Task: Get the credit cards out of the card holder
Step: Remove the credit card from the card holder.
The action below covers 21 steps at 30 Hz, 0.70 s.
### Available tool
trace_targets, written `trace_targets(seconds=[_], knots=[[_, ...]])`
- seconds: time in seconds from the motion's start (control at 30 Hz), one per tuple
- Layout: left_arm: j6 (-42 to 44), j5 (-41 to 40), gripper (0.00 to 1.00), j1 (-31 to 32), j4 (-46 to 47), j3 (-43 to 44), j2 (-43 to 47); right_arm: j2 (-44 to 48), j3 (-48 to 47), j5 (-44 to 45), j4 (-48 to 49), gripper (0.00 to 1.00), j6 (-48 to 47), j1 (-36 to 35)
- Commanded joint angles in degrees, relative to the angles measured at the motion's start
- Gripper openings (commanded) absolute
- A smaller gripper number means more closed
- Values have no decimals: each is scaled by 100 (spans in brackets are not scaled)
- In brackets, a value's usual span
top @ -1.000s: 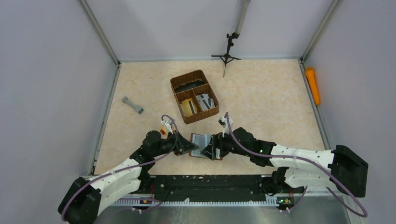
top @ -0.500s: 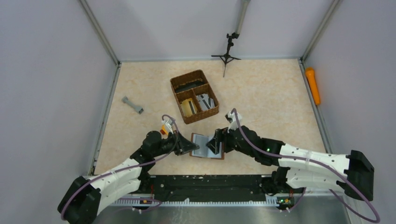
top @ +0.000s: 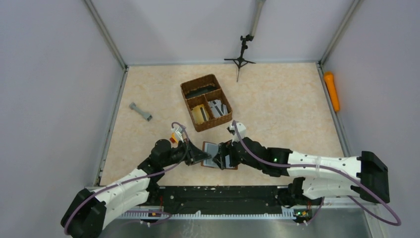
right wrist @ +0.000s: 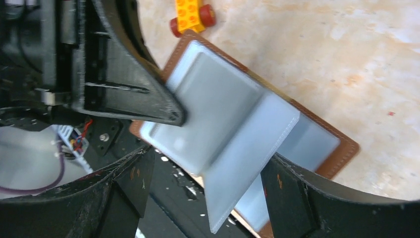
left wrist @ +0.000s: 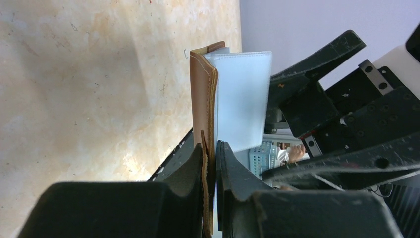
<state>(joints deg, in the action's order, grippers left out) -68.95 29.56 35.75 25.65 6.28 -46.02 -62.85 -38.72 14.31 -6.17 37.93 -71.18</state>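
Note:
The card holder [top: 218, 155], brown leather with a grey-silver inside, is held open near the table's front edge between both arms. My left gripper [left wrist: 213, 151] is shut on its brown left cover [left wrist: 202, 94], holding it up. In the right wrist view a grey-silver leaf [right wrist: 247, 158] stands up from the fold, and the brown rim [right wrist: 342, 145] is clear of the table. My right gripper [right wrist: 208, 191] hangs open over the holder, one finger on each side of that leaf, not touching it. The credit cards cannot be told apart from the grey-silver pockets.
A brown woven basket [top: 206, 101] with compartments stands just behind the holder. A small yellow toy with red wheels [right wrist: 190, 12] sits by the left gripper. A grey piece [top: 140, 111] lies at the left, an orange object [top: 331, 90] by the right wall, a small tripod [top: 241, 57] at the back.
My right gripper drew back to the right, then returned left over the open holder, its jaws narrowing a little. The left gripper kept its hold and stayed still.

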Motion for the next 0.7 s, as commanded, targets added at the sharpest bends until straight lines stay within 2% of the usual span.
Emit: trace_targets(seconds=[0.0, 0.13, 0.27, 0.43, 0.67], knots=[[12, -34, 5, 25, 161, 93, 153, 438, -320, 910, -689, 79, 150, -76], [4, -39, 5, 25, 160, 142, 129, 1022, -304, 1124, -1015, 80, 85, -75], [-8, -13, 5, 32, 241, 185, 33, 1243, -264, 492, -666, 80, -156, -72], [-161, 51, 5, 64, 591, 177, -110, 649, -148, -477, 285, 81, -191, -72], [-488, 152, 6, 127, 1210, 29, -196, -259, -246, -445, 530, 81, -80, -78]])
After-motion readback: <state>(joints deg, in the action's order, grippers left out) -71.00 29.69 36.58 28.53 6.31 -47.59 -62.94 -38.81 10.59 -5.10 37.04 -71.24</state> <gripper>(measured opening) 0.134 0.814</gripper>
